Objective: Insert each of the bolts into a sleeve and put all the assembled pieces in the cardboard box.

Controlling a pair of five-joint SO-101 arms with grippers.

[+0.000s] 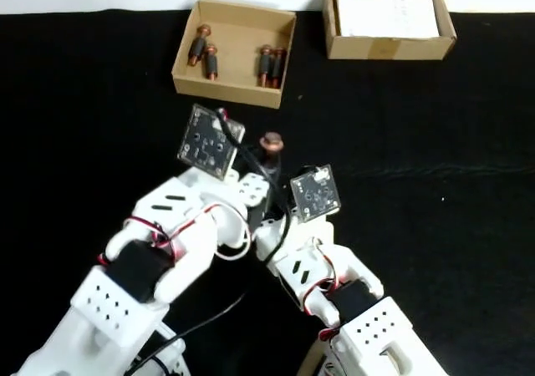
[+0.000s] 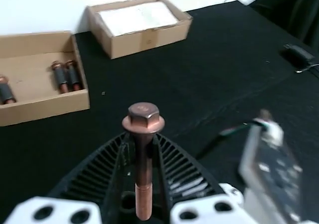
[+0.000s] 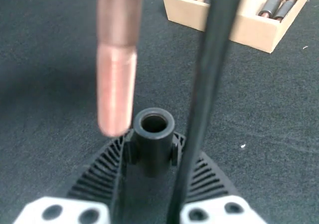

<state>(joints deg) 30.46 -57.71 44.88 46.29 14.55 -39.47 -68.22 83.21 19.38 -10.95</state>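
1. My left gripper [image 2: 143, 143] was clenched on a copper-coloured hex-headed metal bolt [image 2: 143, 176]. It gripped the shank, and the flanged head stood upward, just above my black ribbed fingertips.
2. My right gripper [image 3: 152, 150] was clamped around a short black cylindrical sleeve [image 3: 152, 160]. I held the sleeve upright with its open bore facing up.
3. In the right wrist view, the bolt's plain lower end hung just beside the sleeve's mouth and slightly above it. It was off to one side of the bore and had not yet entered it.
4. Seen from above, my two grippers met close together near the middle of the black table [image 1: 435, 192], with the bolt head showing between them.
5. The open brown cardboard box [image 1: 226, 94] stood on the far side of the table, beyond both grippers.
6. Four assembled pieces lay flat inside it, each a copper bolt in a black sleeve. One pair [image 1: 199, 45] lay toward one end and the other pair [image 1: 266, 64] toward the other end.
7. A second brown cardboard box [image 1: 389, 48] stood apart, beside the first. A white sheet of paper [image 1: 386, 13] lay inside it.
8. A black cable [image 3: 209, 84] ran close past the sleeve in the right wrist view.
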